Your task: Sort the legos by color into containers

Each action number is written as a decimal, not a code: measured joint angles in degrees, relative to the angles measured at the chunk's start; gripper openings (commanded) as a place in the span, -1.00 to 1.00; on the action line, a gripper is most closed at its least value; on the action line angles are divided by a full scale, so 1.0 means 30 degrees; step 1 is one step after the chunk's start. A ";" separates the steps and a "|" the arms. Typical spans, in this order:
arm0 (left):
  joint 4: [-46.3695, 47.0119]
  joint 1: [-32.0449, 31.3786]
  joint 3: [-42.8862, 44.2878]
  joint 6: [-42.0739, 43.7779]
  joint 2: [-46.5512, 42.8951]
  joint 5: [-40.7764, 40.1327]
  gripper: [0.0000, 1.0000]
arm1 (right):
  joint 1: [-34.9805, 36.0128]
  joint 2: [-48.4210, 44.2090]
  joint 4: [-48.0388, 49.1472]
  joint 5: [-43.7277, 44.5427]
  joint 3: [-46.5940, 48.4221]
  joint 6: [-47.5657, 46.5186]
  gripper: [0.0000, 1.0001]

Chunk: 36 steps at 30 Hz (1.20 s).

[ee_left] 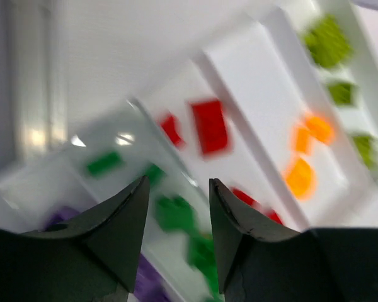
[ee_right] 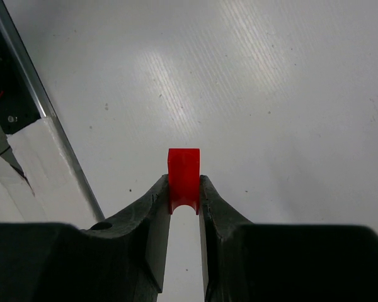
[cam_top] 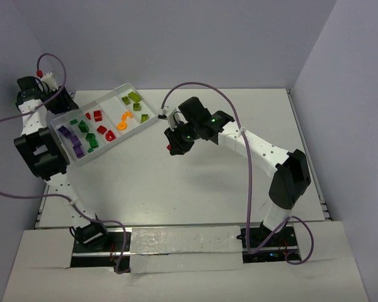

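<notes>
The white tray point(cam_top: 146, 106) lies at the back left with long compartments. They hold purple bricks point(cam_top: 70, 137), green bricks point(cam_top: 85, 128), red bricks point(cam_top: 98, 116), orange bricks point(cam_top: 122, 123) and lime bricks point(cam_top: 133, 98). My right gripper point(cam_top: 171, 148) is shut on a red brick point(ee_right: 184, 178) and holds it above the bare table, right of the tray. My left gripper point(ee_left: 178, 196) is open and empty, hovering over the tray's green compartment point(ee_left: 174, 212). The left wrist view is blurred.
The right arm point(cam_top: 258, 146) stretches across the table's right half. The left arm point(cam_top: 41, 148) stands along the tray's left end. Purple cables loop over both arms. White walls enclose the table.
</notes>
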 measured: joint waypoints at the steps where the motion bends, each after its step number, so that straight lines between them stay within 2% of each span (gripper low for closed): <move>1: 0.0061 -0.0010 -0.1220 -0.0438 -0.0950 0.0990 0.07 | 0.0000 -0.0062 0.0113 -0.0137 -0.0038 0.0035 -1.00; 7: 0.1244 -0.1467 -0.9960 -0.4462 -0.8835 0.7183 0.19 | 0.0000 -0.0439 0.0532 -0.0736 -0.0036 0.0238 -1.00; 10: 0.2510 -0.3674 -1.3945 -0.6374 -1.3025 0.9082 0.23 | 0.0008 -0.0463 0.0521 -0.0827 0.0036 0.0368 -1.00; 13: 0.3741 -0.5944 -1.6154 -0.7943 -1.5478 1.0175 0.32 | 0.0023 -0.0463 0.0489 -0.0925 0.0279 0.0500 -1.00; 17: 0.5300 -0.7752 -1.8032 -1.0031 -1.6853 1.0624 0.37 | 0.0105 -0.0463 0.0546 -0.1177 0.0735 0.0580 -1.00; 23: 0.7176 -1.1024 -2.0020 -1.2402 -1.7411 1.0544 0.45 | 0.0300 -0.0463 0.0639 -0.1405 0.0932 0.0645 -1.00; 36: 0.8284 -1.2456 -2.0408 -1.3758 -1.7658 1.0243 0.35 | 0.0679 -0.0422 0.0328 -0.1479 0.1562 0.0630 -1.00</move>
